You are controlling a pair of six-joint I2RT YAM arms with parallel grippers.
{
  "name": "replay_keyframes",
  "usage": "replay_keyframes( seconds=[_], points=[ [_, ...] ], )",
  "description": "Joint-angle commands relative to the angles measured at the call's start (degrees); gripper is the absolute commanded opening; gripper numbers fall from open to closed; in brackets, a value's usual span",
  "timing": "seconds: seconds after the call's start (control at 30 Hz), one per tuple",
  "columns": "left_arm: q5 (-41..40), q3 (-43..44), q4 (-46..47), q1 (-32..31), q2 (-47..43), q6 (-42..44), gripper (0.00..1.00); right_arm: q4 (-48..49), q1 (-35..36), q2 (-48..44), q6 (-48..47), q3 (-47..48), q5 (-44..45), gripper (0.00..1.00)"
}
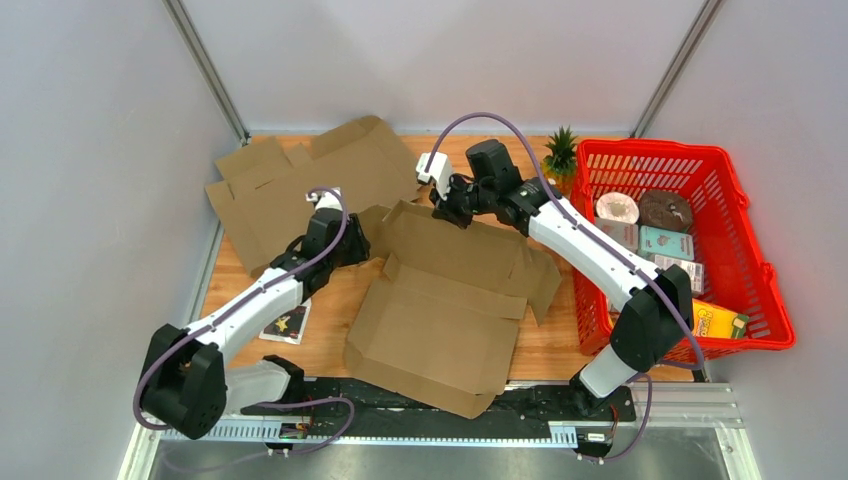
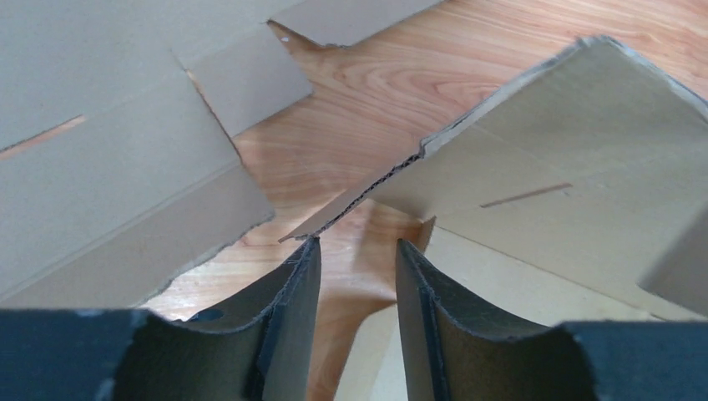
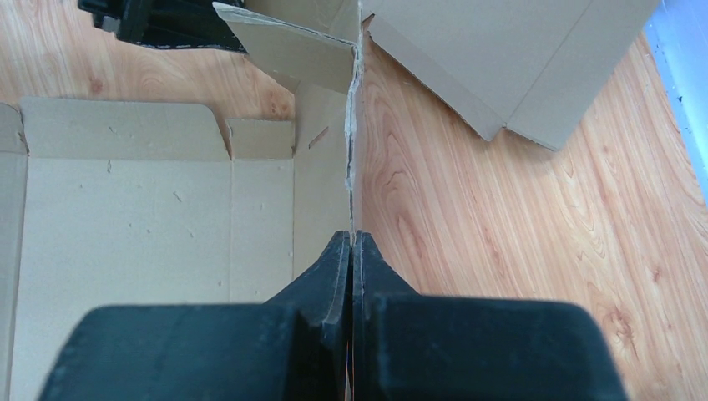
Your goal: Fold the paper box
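The paper box (image 1: 440, 310) is a brown cardboard blank lying mostly flat in the middle of the table, its far wall (image 3: 354, 125) raised on edge. My right gripper (image 1: 447, 207) (image 3: 352, 236) is shut on the top edge of that wall, and the box floor (image 3: 125, 217) lies on its near side. My left gripper (image 1: 362, 245) (image 2: 357, 244) is open at the box's far left corner, with bare wood and a bit of the box showing between its fingers. A tilted side flap (image 2: 534, 159) hangs just ahead of it, and the flap's lower corner meets the left fingertip (image 2: 311, 251).
A second flat cardboard blank (image 1: 300, 180) (image 2: 108, 150) (image 3: 501, 58) lies at the back left. A red basket (image 1: 690, 240) of packaged goods stands on the right, with a small green plant (image 1: 560, 150) beside it. A dark card (image 1: 287, 322) lies by the left arm.
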Motion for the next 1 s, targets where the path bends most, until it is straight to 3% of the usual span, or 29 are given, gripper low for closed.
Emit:
replay_keyframes(
  seconds=[0.0, 0.17, 0.33, 0.6, 0.97],
  points=[
    [3.2, -0.3, 1.9, -0.3, -5.0, 2.1, 0.46, 0.6, 0.3, -1.8, -1.1, -0.1, -1.2, 0.0],
    [15.8, 0.0, 2.5, -0.3, -12.3, 6.7, 0.42, -0.1, 0.3, -0.8, -1.2, 0.7, -1.6, 0.0],
    [16.0, 5.9, -2.8, -0.3, -18.7, 10.4, 0.46, -0.2, 0.4, -0.9, -1.2, 0.8, -2.2, 0.0],
    [13.1, 24.6, -16.7, -3.2, -7.0, 19.2, 0.49, -0.6, 0.4, -0.7, -1.1, 1.1, -1.7, 0.0],
    [2.8, 29.6, -19.5, -9.4, 2.1, 26.2, 0.41, -0.6, 0.4, -0.7, -1.2, 1.1, -2.3, 0.0]
  ],
)
